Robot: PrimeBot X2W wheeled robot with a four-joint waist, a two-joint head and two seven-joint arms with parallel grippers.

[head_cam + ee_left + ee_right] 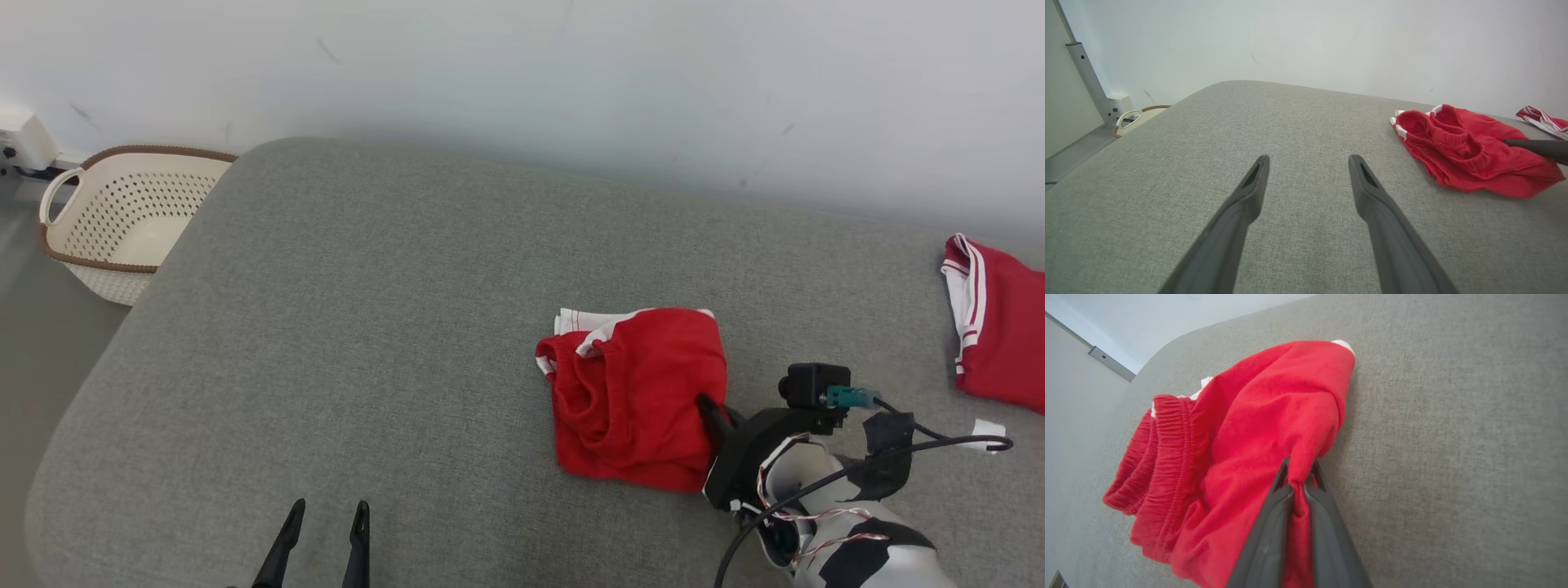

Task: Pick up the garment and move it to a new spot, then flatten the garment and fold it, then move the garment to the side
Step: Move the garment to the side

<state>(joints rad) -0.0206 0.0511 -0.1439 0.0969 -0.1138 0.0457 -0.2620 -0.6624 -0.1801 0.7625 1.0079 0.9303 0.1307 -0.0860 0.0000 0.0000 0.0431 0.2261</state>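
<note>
So, in the head view, a folded pair of red knit shorts with white trim and a gathered elastic waistband [637,400] is seen lying on a wide grey woven-fabric cushion [367,327], right of the middle and toward the near edge. The right gripper [707,408] is set against the shorts' right edge, touching the cloth, but how its fingers stand can't be told from this angle. The left gripper [330,508] is seen at the bottom edge, well apart from the shorts and off to their left, with its fingers spread and nothing between them. Some extras are picked up here too: a cream perforated plastic basket with a brown rim [122,220] beside the cushion's far left corner, and a second red garment with white stripes [1000,335] at the right edge. In the left wrist view, the left gripper [1309,161] is shown wide open over bare grey fabric. The shorts [1470,151] are placed to the upper right, waistband turned this way, with one dark finger [1535,148] of the right gripper laid on their far side. The grip itself is made plain in the right wrist view: the right gripper [1298,475] is clamped on a bunched fold of red cloth, and the rest of the shorts [1257,428] is spread up and to the left of the fingertips.
</note>
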